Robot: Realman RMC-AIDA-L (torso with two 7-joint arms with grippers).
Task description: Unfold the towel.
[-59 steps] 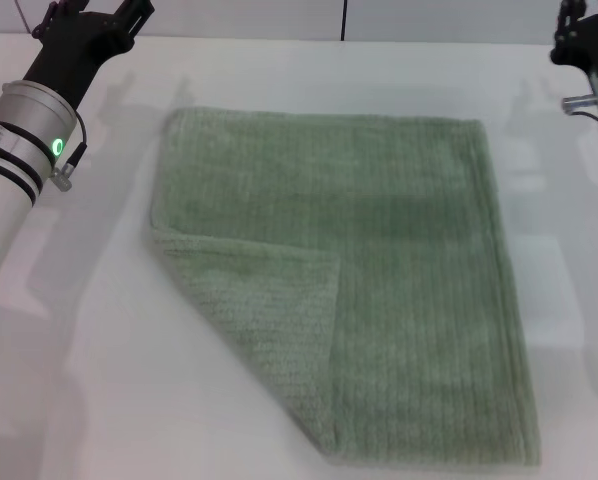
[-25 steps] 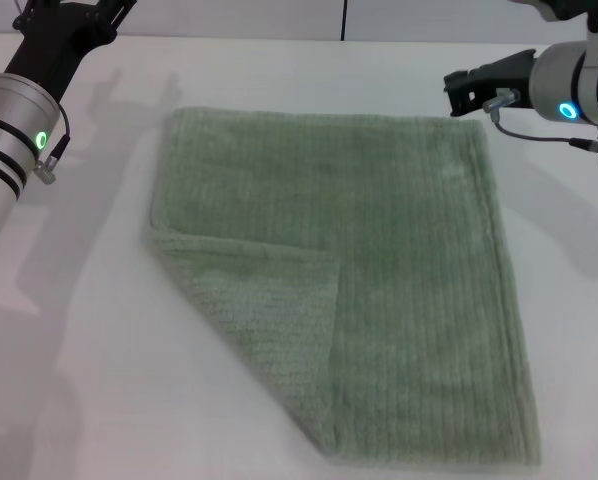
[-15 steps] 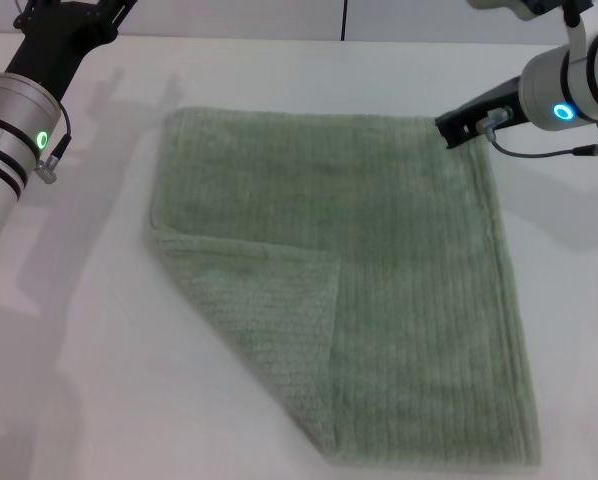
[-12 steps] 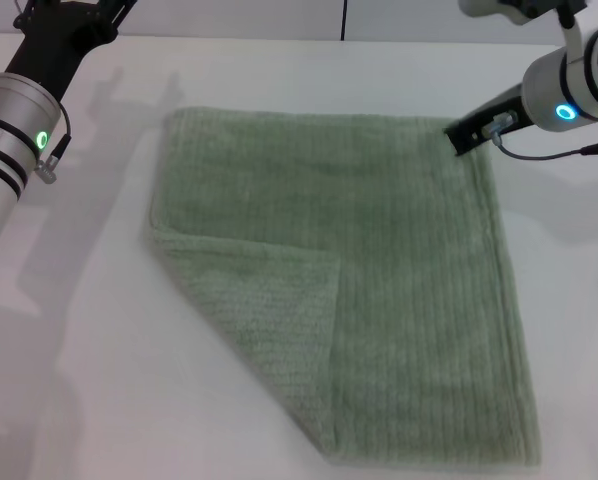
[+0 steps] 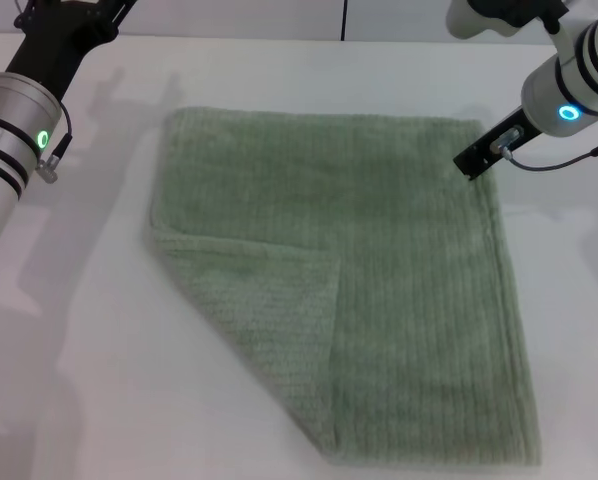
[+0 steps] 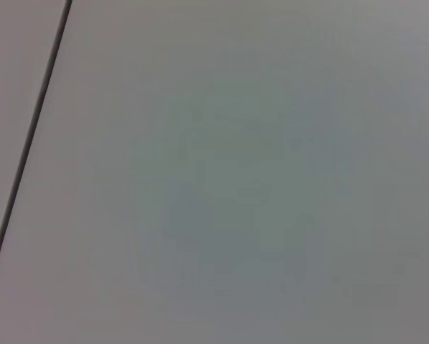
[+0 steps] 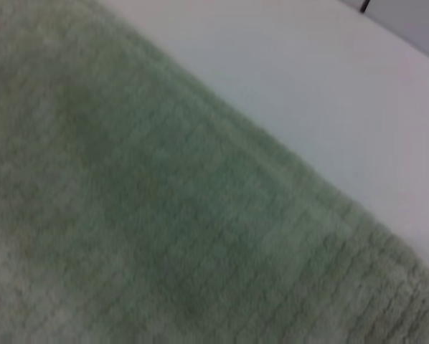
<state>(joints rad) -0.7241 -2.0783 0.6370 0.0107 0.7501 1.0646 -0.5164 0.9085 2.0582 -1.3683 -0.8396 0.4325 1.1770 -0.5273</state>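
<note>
1 change: right tool (image 5: 474,162) dropped onto towel (image 5: 379,280) far-right corner.

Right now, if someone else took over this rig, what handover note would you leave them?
Right gripper: low at the far right corner of the towel, at its edge; it is shut, but I cannot tell whether it has any cloth.
Left gripper: raised at the table's far left, away from the towel, apparently idle.
Towel: flat on the white table, except the near-left corner, which is folded over onto the top as a triangular flap.
Done: towel mostly spread.
Left: the flap has not been opened; it must be turned back out toward the near left.
</note>
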